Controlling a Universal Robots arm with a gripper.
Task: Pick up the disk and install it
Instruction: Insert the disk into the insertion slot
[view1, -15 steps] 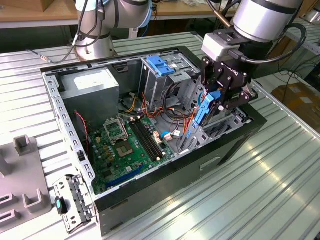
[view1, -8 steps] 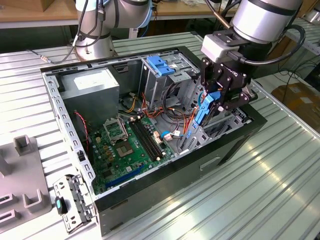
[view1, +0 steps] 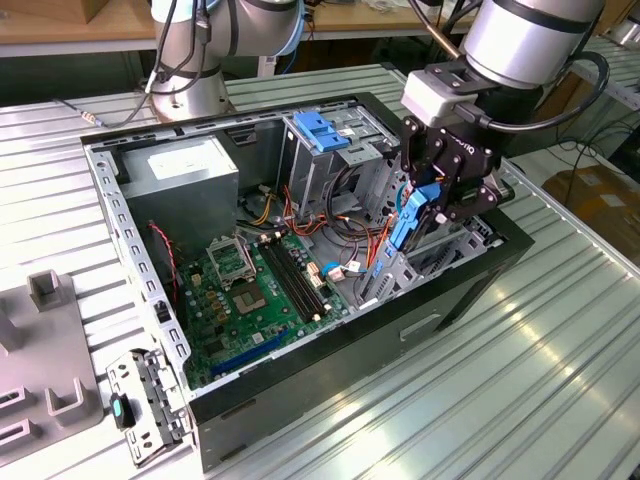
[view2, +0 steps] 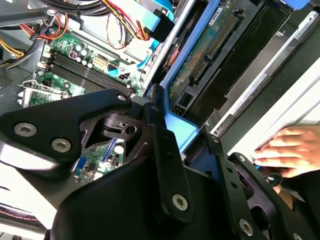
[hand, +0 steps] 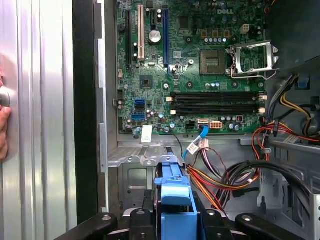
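The gripper (view1: 432, 212) is clamping the disk (view1: 405, 225) by its blue rail, holding it on edge over the open computer case's (view1: 330, 385) exterior-view-right edge, likely lining it up for installing.

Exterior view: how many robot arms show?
2. One silver robot arm above the open black computer case, exterior view's right; a second silver arm behind the case, left.
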